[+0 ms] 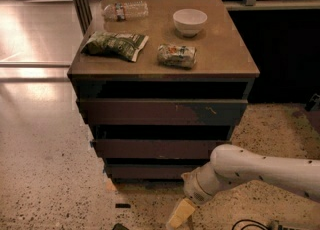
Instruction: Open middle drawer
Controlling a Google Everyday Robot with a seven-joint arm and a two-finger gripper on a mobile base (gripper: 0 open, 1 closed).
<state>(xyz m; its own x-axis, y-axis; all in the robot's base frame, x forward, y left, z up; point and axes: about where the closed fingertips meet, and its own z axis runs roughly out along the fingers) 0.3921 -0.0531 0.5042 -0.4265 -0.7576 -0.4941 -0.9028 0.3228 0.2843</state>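
Note:
The middle drawer [160, 149] is the dark brown flat front of medium width, between a wider front [160, 112] above and a narrower one [150, 171] below. All three fronts look pushed in. My gripper [181, 214] hangs low near the floor, in front of and below the bottom drawer, right of centre, at the end of my white arm [250, 171]. It touches no drawer.
On the cabinet top [225, 59] lie a green snack bag [115, 45], a small packet [176, 55], a white bowl [189, 21] and a plastic bottle [125, 10]. Speckled floor [50, 174] surrounds the cabinet. A cable [250, 223] lies at the bottom right.

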